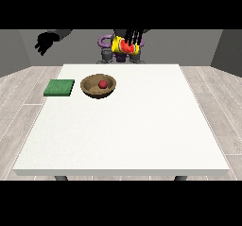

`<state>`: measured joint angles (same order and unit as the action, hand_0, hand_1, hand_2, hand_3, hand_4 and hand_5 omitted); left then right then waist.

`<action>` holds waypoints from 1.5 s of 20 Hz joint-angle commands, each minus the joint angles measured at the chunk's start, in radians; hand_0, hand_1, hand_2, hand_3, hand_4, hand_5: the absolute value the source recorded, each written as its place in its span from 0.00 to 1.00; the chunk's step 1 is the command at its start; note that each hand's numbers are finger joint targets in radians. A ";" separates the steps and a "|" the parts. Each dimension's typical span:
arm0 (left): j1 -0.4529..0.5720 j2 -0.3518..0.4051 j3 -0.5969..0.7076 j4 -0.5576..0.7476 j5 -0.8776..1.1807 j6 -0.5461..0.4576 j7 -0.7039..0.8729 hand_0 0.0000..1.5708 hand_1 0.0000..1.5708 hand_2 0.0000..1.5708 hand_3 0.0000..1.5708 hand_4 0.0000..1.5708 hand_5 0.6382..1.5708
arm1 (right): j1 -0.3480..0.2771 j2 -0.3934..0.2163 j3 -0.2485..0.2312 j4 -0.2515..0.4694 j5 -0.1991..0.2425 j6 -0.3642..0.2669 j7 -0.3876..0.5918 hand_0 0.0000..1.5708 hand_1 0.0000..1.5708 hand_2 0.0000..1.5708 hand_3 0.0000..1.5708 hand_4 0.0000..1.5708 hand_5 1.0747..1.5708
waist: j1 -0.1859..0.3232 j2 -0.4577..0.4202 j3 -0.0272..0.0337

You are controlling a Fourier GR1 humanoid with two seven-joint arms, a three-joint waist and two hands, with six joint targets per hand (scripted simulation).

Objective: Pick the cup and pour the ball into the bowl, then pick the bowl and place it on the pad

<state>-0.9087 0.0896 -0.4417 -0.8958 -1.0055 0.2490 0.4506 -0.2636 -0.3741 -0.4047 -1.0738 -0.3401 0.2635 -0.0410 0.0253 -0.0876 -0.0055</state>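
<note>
A brown wooden bowl stands on the white table toward its far left, with a red ball lying inside it. Left of the bowl lies a flat green pad, close to the table's left edge. A yellow cup with a red print on its side is held up above the table's far edge, tipped so its mouth faces the view's left; the hand at the view's right has its fingers curled over it. The hand at the view's left hangs in the air beyond the table's far left corner, holding nothing.
The robot's body stands behind the table's far edge. Grey wooden floor surrounds the table on both sides.
</note>
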 commanded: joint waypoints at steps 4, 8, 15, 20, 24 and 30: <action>0.022 0.006 0.398 -0.208 0.490 0.035 -0.165 0.00 0.00 0.00 0.00 0.73 1.00 | -0.013 0.014 -0.010 -0.002 0.022 -0.076 -0.005 0.00 0.00 0.00 0.00 0.50 0.97 | 0.113 0.041 -0.0102; 0.016 0.038 0.568 -0.267 0.770 -0.138 -0.241 0.00 0.00 0.00 0.00 0.67 1.00 | -0.004 0.066 0.001 0.000 0.027 -0.112 -0.015 0.00 0.00 0.00 0.00 0.49 0.97 | 0.151 0.073 -0.0036; 0.023 0.218 0.749 -0.278 1.057 -0.464 -0.281 0.00 0.00 0.00 0.00 0.67 0.99 | 0.005 0.121 -0.035 0.073 0.027 -0.164 -0.127 0.00 0.00 0.00 0.00 0.47 0.99 | 0.246 0.178 0.0054; 0.043 0.301 0.795 -0.294 1.120 -0.545 -0.301 0.00 0.00 0.00 0.00 0.66 0.99 | -0.059 0.136 -0.043 0.184 0.022 -0.142 -0.247 0.00 0.00 0.00 0.00 0.46 0.99 | 0.234 0.267 0.0063; 0.031 0.355 0.830 -0.305 1.163 -0.545 -0.224 0.00 0.00 0.00 0.00 0.63 0.98 | -0.132 0.175 0.006 0.272 0.059 -0.175 -0.271 0.00 0.00 0.00 0.00 0.39 0.97 | 0.204 0.243 0.0064; 0.099 0.404 0.856 -0.327 1.192 -0.551 -0.246 0.00 0.00 0.00 0.00 0.64 0.96 | -0.190 0.194 0.032 0.379 0.068 -0.158 -0.333 0.00 0.00 0.00 0.00 0.35 0.97 | 0.143 0.267 0.0063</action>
<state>-0.8226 0.4605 0.3968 -1.2090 0.1652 -0.3052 0.1979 -0.4010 -0.1928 -0.3889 -0.7635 -0.2807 0.1120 -0.3446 0.2005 0.1656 0.0006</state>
